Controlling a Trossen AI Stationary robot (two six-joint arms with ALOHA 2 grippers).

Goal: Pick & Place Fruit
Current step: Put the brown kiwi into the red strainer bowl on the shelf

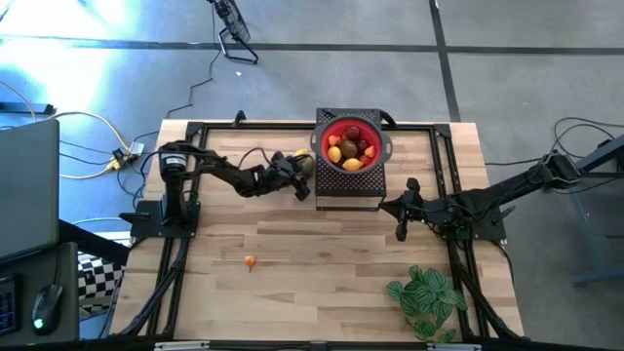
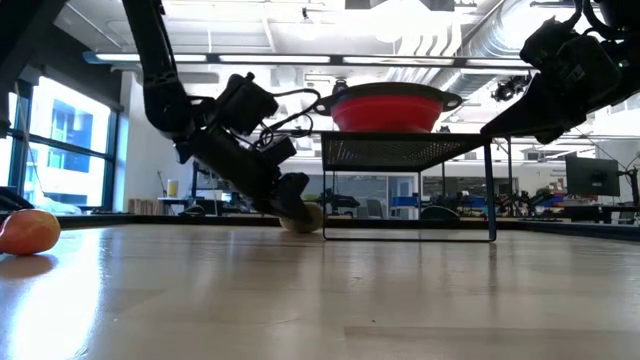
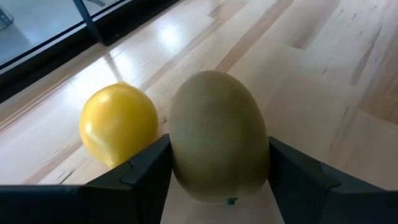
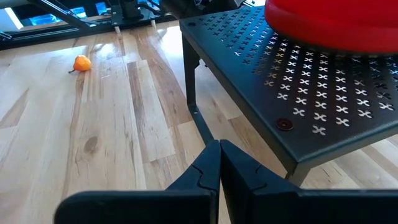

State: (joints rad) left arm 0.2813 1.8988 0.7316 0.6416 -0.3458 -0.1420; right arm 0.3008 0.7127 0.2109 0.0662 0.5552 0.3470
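your left pincer (image 3: pixel 217 180) is down at the worktop (image 1: pixel 322 253), close beside the black perforated stand (image 1: pixel 348 185), and its two dark fingers (image 3: pixel 140 177) are partly closed with a brownish-green fruit (image 3: pixel 217 134) sitting between them; the fruit fills the gap and both fingers look pressed to its sides, so it has hold of it. in the low view that fruit (image 2: pixel 303 218) rests at worktop level under the tilted pincer (image 2: pixel 290 205). just beside the gripped fruit, touching or nearly touching it, lies a yellow fruit (image 3: pixel 118 124) on the wood, outside the fingers. the red bowl (image 1: pixel 351 144) stands on top of the stand, just past the left pincer, and already carries several fruits, yellow, orange and dark red (image 1: pixel 349 151). a small orange fruit (image 1: pixel 251 261) lies alone on the worktop, well apart from the left pincer, on the near side of it. your right pincer (image 4: pixel 219 163) waits on the other side of the stand, fingers fully together with nothing between them. a green leafy plant (image 1: pixel 427 297) sits near the worktop corner on the near side of the right arm.
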